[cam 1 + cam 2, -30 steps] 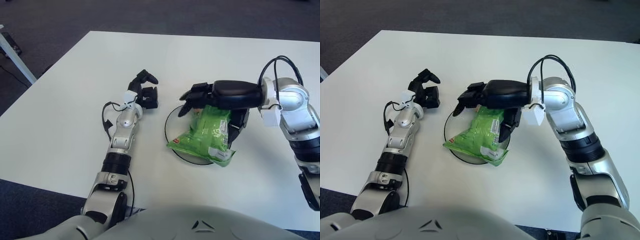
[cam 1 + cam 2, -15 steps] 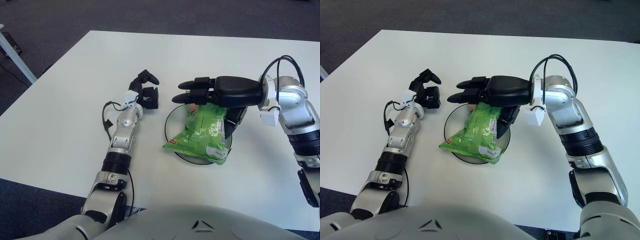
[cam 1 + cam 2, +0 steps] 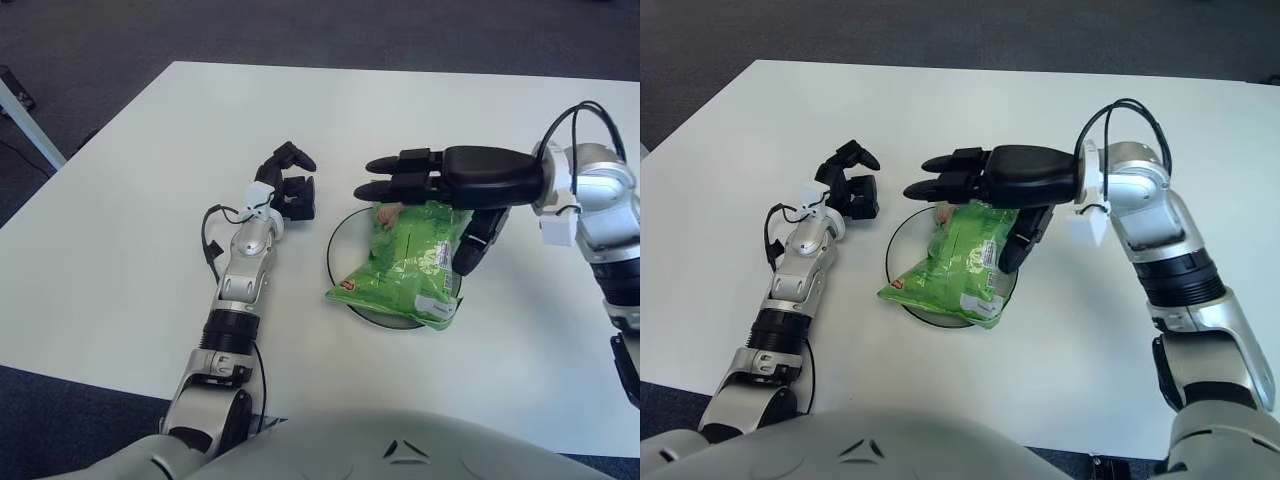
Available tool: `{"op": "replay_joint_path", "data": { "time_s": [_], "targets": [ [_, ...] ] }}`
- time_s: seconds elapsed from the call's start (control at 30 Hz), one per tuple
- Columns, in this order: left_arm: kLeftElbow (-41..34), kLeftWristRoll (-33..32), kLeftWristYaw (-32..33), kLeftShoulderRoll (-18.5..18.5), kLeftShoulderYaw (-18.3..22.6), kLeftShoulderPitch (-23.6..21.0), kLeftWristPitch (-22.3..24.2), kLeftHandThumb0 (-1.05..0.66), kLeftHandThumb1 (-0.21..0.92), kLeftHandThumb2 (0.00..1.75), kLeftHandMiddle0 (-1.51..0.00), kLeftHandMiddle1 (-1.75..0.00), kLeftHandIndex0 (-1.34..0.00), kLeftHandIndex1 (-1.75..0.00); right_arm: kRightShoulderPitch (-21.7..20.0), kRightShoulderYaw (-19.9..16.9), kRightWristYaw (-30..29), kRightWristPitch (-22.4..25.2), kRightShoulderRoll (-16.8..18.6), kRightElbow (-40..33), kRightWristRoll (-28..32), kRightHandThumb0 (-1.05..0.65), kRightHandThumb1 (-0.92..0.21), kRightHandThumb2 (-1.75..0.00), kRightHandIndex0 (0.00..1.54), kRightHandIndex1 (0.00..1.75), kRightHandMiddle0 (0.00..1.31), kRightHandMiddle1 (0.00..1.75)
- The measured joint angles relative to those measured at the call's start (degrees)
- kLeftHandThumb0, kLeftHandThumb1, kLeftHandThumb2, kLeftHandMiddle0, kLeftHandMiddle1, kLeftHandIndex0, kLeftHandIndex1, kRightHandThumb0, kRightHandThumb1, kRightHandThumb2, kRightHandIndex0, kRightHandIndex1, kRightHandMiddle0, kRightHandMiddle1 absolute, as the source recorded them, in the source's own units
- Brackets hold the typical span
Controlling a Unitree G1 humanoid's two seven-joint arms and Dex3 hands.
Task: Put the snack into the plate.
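Note:
A green snack bag (image 3: 405, 265) lies on a dark-rimmed round plate (image 3: 340, 235) near the middle of the white table. It covers most of the plate and overhangs its right front rim. My right hand (image 3: 425, 195) hovers just above the bag's far end with its fingers stretched out straight and its thumb hanging down at the bag's right side; it holds nothing. My left hand (image 3: 290, 180) rests on the table to the left of the plate, fingers loosely curled and empty.
The white table (image 3: 140, 250) has its left edge running diagonally at the left. A black cable loops from my right wrist (image 3: 570, 125). A grey floor lies beyond the table's far edge.
My right hand has let go of the snack bag, straightened its fingers and lifted up and to the right. The bag has settled flat on the plate. The left hand has not moved.

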Motion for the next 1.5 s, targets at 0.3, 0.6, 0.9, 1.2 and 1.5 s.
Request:
{"op": "replay_joint_path", "data": {
  "time_s": [0.3,0.6,0.9,1.2,1.5],
  "targets": [
    [0.3,-1.7,-2.3,-0.1,0.1,0.0,-4.1,-0.49,0.28,1.36,-1.26,-1.75,-0.64,-1.75,-4.1,-1.8,5.1,2.9,-6.9,2.6,2.1,-0.94,-0.75,-0.32,0.00,0.00,0.00,0.01],
    [1.5,-2.0,-3.9,0.1,0.3,-0.3,-6.8,-0.49,0.27,1.37,-1.30,-1.75,-0.65,-1.75,-13.3,-2.6,20.0,21.7,-12.2,6.6,12.6,-0.89,-0.56,-0.64,0.00,0.00,0.00,0.09],
    [3.0,-2.1,-4.9,0.4,0.7,-0.9,-8.1,-0.49,0.27,1.37,-1.31,-1.75,-0.65,-1.75,-19.6,-2.3,33.4,34.3,-10.7,19.8,18.5,-0.99,-0.59,-0.63,0.05,0.03,0.00,0.18],
    [3.3,-2.0,-5.1,0.5,0.9,-1.1,-8.2,-0.49,0.28,1.36,-1.32,-1.75,-0.64,-1.75,-23.8,4.5,35.0,34.4,-11.0,26.9,21.5,-1.05,-0.69,-0.52,0.01,0.01,0.00,0.01],
    [3.7,-2.0,-5.2,0.8,0.9,-1.3,-8.2,-0.48,0.30,1.33,-1.32,-1.75,-0.62,-1.75,-28.4,7.0,34.0,31.1,-12.3,38.0,19.2,-1.05,-0.69,-0.73,0.08,0.11,0.01,0.15]
  ]
}}
